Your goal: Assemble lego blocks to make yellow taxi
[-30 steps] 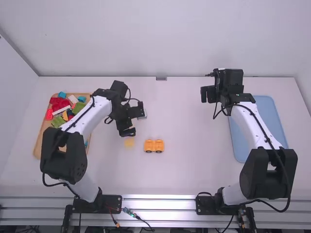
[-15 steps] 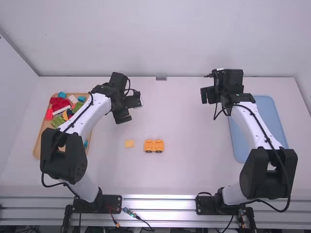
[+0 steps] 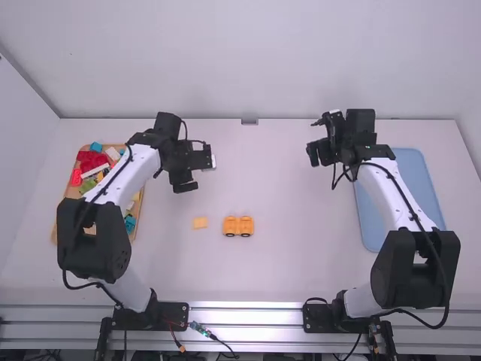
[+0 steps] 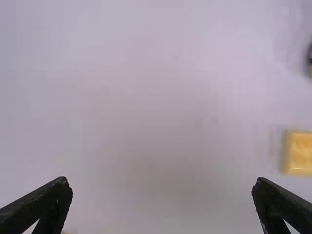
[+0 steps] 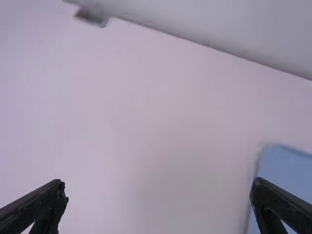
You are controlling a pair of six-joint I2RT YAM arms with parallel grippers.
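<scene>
Hanging wide open and empty, your left gripper [image 3: 194,173] is over the surface's [image 3: 285,263] left half; your right gripper [image 3: 319,153], likewise open and empty, is toward the far edge. The yellow block [image 3: 200,222] lies left of the wheeled orange base [image 3: 238,226], both toward the surface's near edge.

A robot's left arm [image 3: 120,177] and right arm [image 3: 394,197] stand bent, well apart. The left tool [image 3: 198,174] hangs wide open; the right tool [image 3: 318,154] is likewise parted.
</scene>
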